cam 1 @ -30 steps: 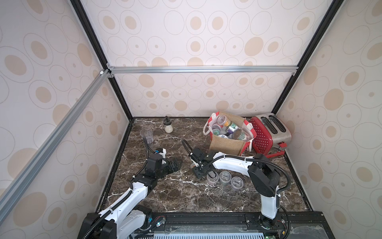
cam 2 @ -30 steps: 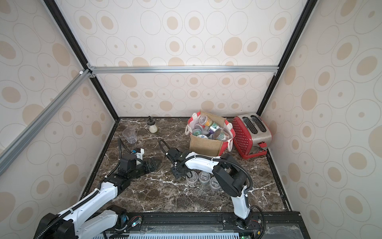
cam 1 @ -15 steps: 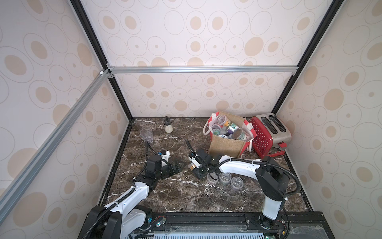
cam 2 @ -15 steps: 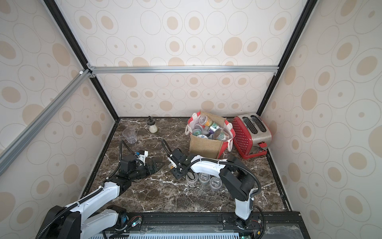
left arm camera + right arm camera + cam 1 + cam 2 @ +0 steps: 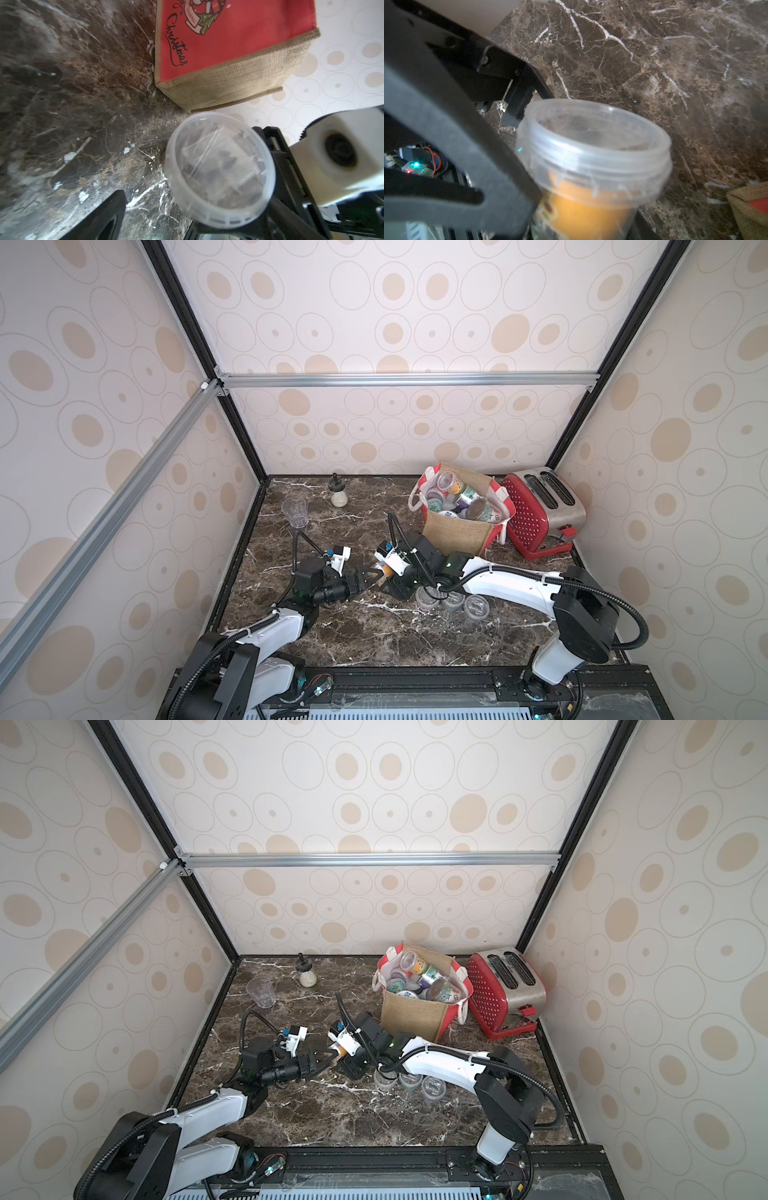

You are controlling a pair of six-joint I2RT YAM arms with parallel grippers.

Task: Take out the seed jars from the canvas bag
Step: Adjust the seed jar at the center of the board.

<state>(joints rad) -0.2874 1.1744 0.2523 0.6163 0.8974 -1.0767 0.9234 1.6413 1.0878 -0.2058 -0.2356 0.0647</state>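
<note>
The canvas bag (image 5: 457, 533) (image 5: 413, 1017) (image 5: 234, 68) stands at the back right with several seed jars (image 5: 459, 499) (image 5: 422, 979) piled inside. Three short clear jars (image 5: 452, 600) (image 5: 409, 1081) sit on the marble in front of it. My right gripper (image 5: 388, 572) (image 5: 343, 1052) (image 5: 581, 218) is shut on an orange-labelled seed jar (image 5: 385, 570) (image 5: 591, 166) with a clear lid (image 5: 218, 170), held up off the table and on its side. My left gripper (image 5: 368, 574) (image 5: 322, 1056) (image 5: 162, 220) is open, facing the lid, its fingertips level with the lid end.
A red dotted toaster (image 5: 540, 514) (image 5: 505, 990) stands right of the bag. A lidless clear tumbler (image 5: 295, 512) (image 5: 261, 992) and a glass shaker (image 5: 338, 494) (image 5: 305, 973) stand at the back left. Both arms meet over the middle of the marble top (image 5: 374, 639).
My left gripper has moved right, up to the jar's lid. My right gripper has carried the jar slightly left to meet it.
</note>
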